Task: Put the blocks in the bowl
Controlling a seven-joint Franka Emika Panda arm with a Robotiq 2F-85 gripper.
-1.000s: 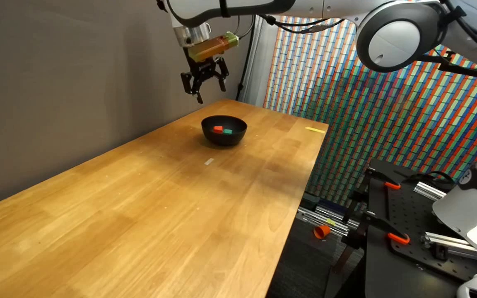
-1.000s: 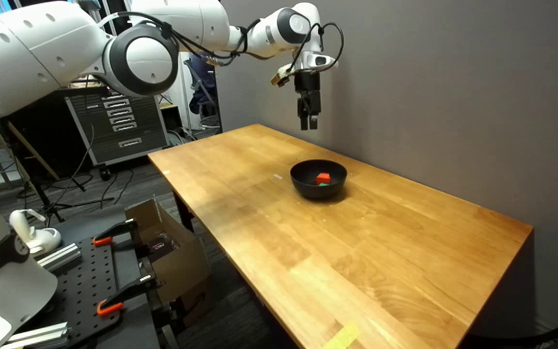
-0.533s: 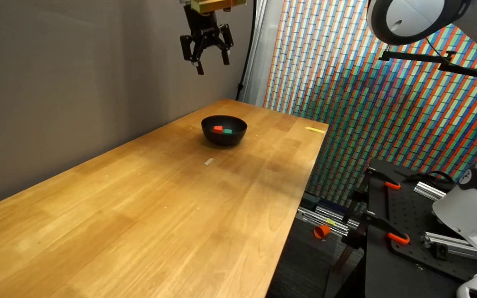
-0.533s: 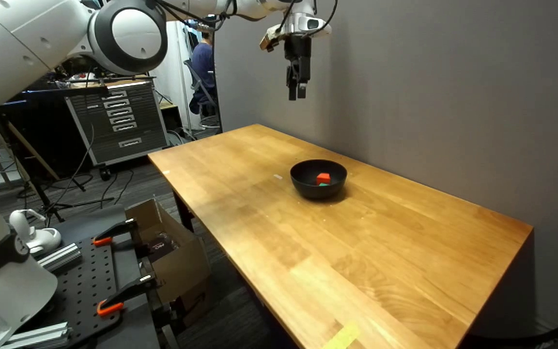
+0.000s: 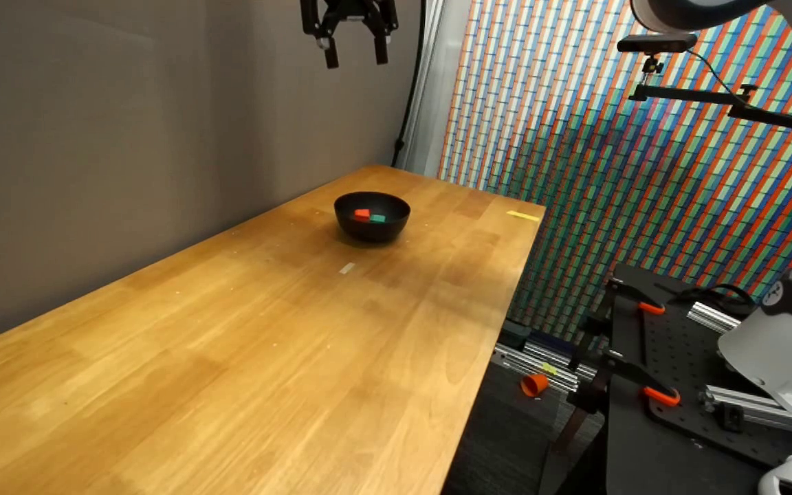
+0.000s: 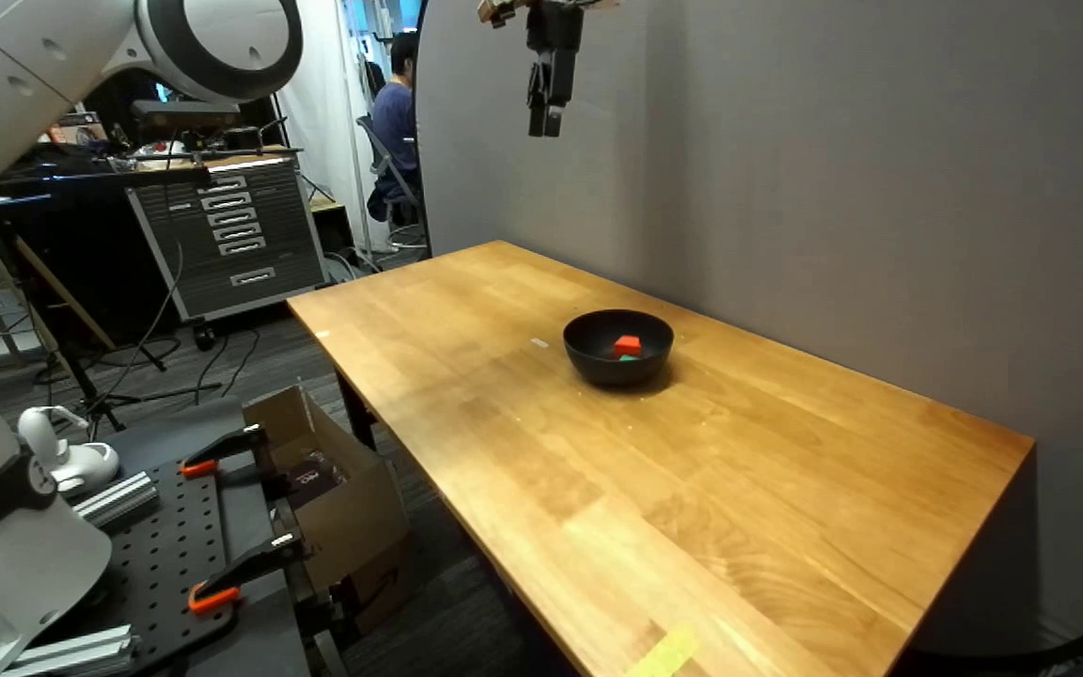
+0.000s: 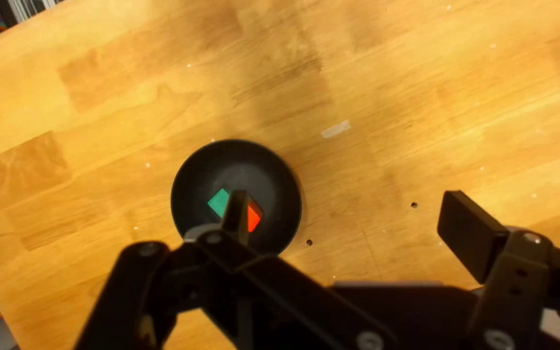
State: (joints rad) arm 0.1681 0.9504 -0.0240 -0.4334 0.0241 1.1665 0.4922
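Small red block (image 5: pixel 361 214) and small green block (image 5: pixel 377 218) inside the round black bowl (image 5: pixel 372 233); your black two-finger gripper (image 5: pixel 357 62) high over the light-brown wooden table (image 5: pixel 231 357), fingers (image 7: pixel 472 233) apart.

Left to right, in an exterior view, you have: one plain grey wall (image 5: pixel 93 137); the table, long, with a short whitish strip (image 5: pixel 346 268) on its top; the bowl, upright toward the far end, near that strip, its blocks just beside each other; one yellow strip (image 5: pixel 523 215) by the table's edge; one orange cup (image 5: pixel 534 385), tilted, on the dark floor (image 5: pixel 502 430); one multicoloured striped panel (image 5: pixel 609 137); one black platform (image 5: pixel 633 433) bearing the white robot base (image 5: pixel 771 357). Your gripper points downward, well apart from the bowl, its upper part out of view there. In the wrist view, one finger covers part of both blocks, a wide gap between it and its partner.
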